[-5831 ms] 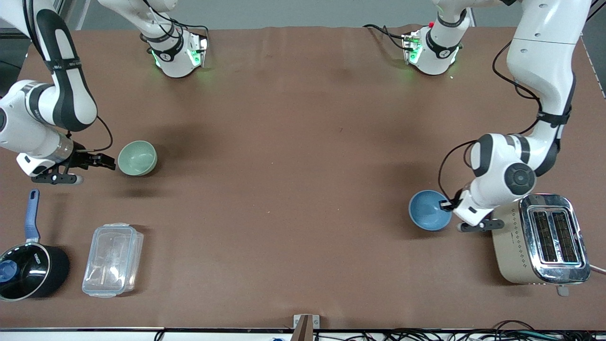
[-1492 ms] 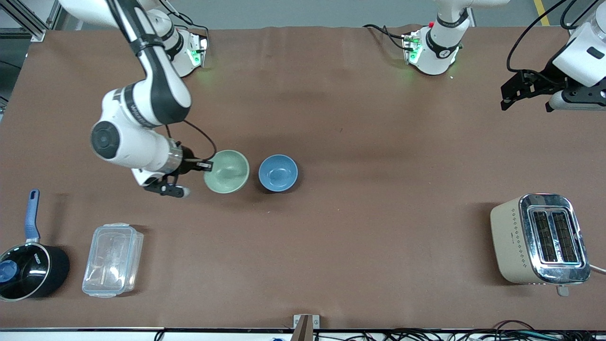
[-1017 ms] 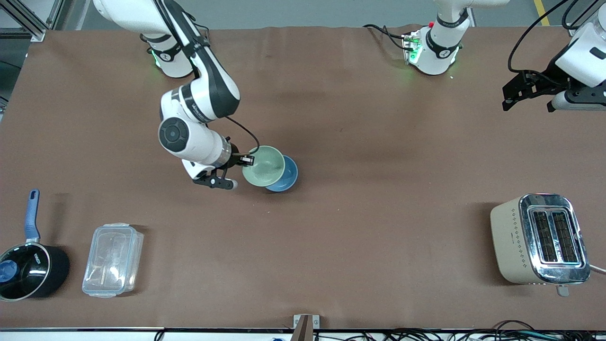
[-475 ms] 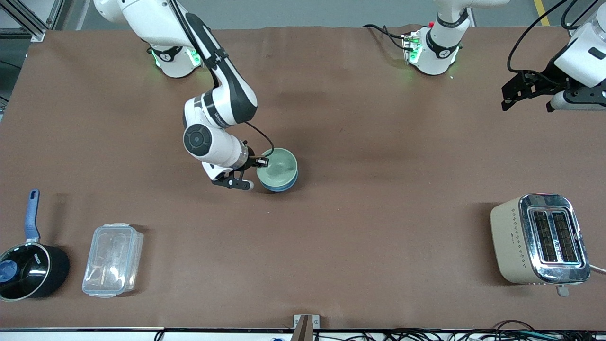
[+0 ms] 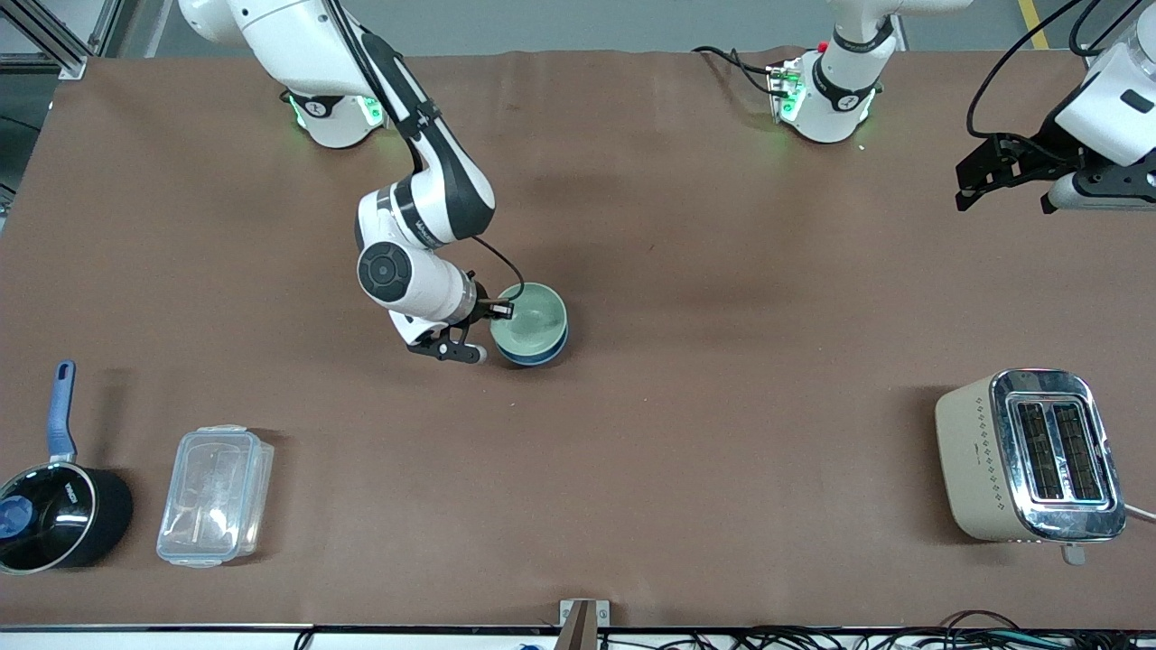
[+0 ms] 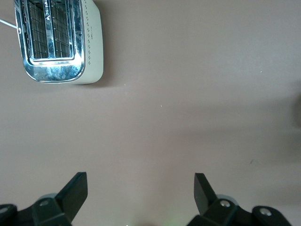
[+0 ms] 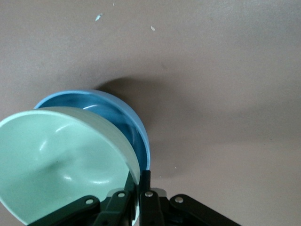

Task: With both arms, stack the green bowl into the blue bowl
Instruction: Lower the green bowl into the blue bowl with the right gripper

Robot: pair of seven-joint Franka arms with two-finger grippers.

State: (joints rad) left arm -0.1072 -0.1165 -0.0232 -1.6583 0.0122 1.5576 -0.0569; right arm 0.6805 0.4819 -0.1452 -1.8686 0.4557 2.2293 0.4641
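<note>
The pale green bowl sits inside the sky-blue bowl at the middle of the table; only the blue bowl's lower rim shows. My right gripper is shut on the green bowl's rim at the side toward the right arm's end. In the right wrist view the green bowl leans tilted in the blue bowl, its rim pinched between the fingers. My left gripper is open and empty, high over the table's edge at the left arm's end; it also shows in the left wrist view.
A beige and chrome toaster stands near the front camera at the left arm's end; it also shows in the left wrist view. A clear plastic box and a black saucepan with a blue handle stand at the right arm's end.
My right arm carried the green bowl from the right arm's end of the table over the blue bowl and lowered it in. In the last half second it barely moved. The left arm has risen high over the table.
</note>
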